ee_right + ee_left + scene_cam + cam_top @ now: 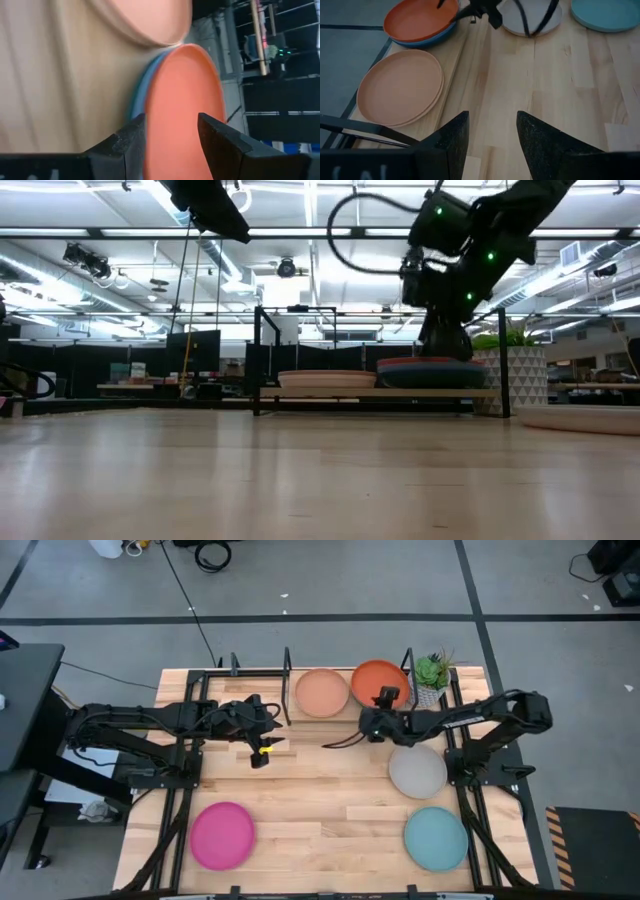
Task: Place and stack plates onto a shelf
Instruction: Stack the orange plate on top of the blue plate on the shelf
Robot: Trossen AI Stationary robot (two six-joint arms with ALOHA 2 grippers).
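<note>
The black rod shelf point(288, 662) stands at the table's far edge. On it an orange plate point(378, 678) lies on a blue plate point(137, 97), with a tan plate point(321, 692) to its left. My right gripper point(386, 698) is open over the orange plate's near rim point(172, 150), pointing toward the far edge. My left gripper point(264, 736) is open and empty above the bare table, left of the tan plate point(400, 87). The grey point(417, 770), light teal point(436, 838) and magenta point(222, 835) plates lie flat on the table. My right gripper has its two fingers point(127, 142) on either side of a stretch of the orange plate's rim. I cannot tell whether they touch it. The orange plate lies flat on the blue plate on the shelf point(430, 370).
A small potted green plant point(432, 673) stands at the shelf's right end, close to my right arm. The shelf's upright posts point(258, 355) rise around the plates. Bare wood lies in the table's middle point(320, 800) between the loose plates.
</note>
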